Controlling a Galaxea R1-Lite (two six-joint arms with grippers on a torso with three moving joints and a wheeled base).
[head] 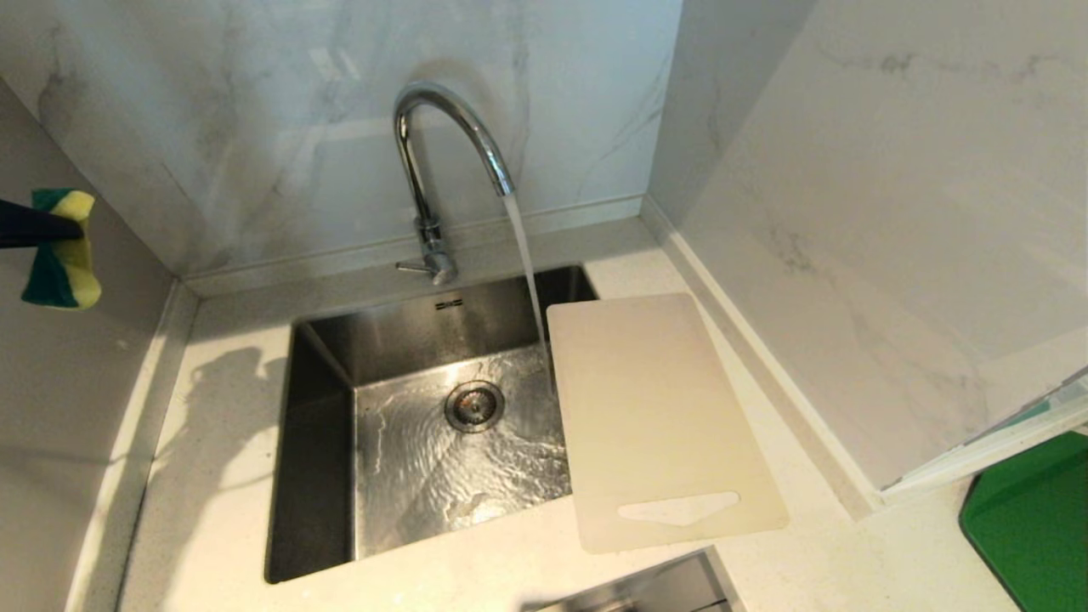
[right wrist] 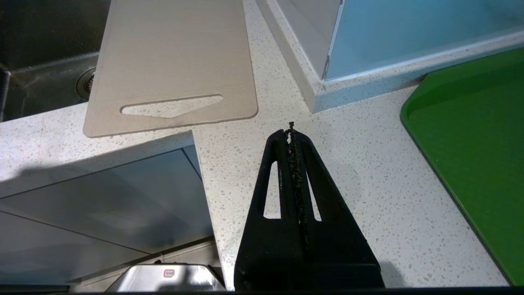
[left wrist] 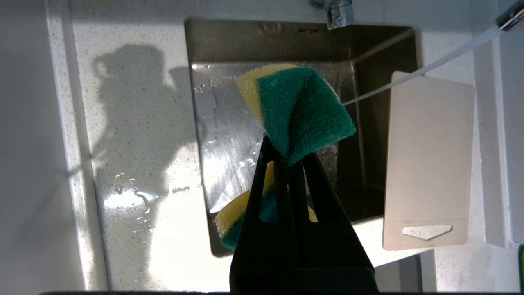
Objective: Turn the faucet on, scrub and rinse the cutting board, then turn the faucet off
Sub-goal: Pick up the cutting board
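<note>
The chrome faucet [head: 429,161] is running; its stream falls into the steel sink [head: 323,442] just beside the far end of the cutting board [head: 654,416]. This cream-white board lies flat on the sink's right rim and the counter, handle cutout [head: 677,507] toward me. At the head view's left edge my left gripper [head: 72,228] is high above the counter, shut on a folded yellow-green sponge [head: 61,251]. The left wrist view looks down past the sponge [left wrist: 299,110] at the sink and the board [left wrist: 428,164]. My right gripper [right wrist: 290,133] hangs shut and empty over the counter, near the board [right wrist: 172,61].
Marble walls enclose the sink at the back and right, a plain grey one at the left. A dark green board [head: 1033,518] lies on the counter at the far right, beyond a jutting wall corner [head: 867,501]. A steel panel [head: 637,591] sits at the counter's front edge.
</note>
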